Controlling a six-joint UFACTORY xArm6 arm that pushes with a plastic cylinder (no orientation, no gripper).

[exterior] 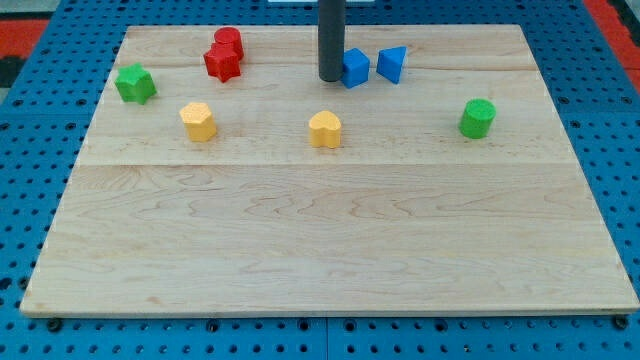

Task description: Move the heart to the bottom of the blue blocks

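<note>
wooden board (pixel 330 230): my tip (pixel 331 78) touching blue block (pixel 355 68), yellow heart (pixel 325 130) just below; no gripper.

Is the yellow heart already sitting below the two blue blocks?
Yes, the yellow heart lies toward the view's bottom from the blue blocks, slightly to their left, and my tip rests beside the left blue one.

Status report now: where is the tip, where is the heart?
My tip beside blue block. Yellow heart just below blue blocks, untouched. Path clear.
</note>
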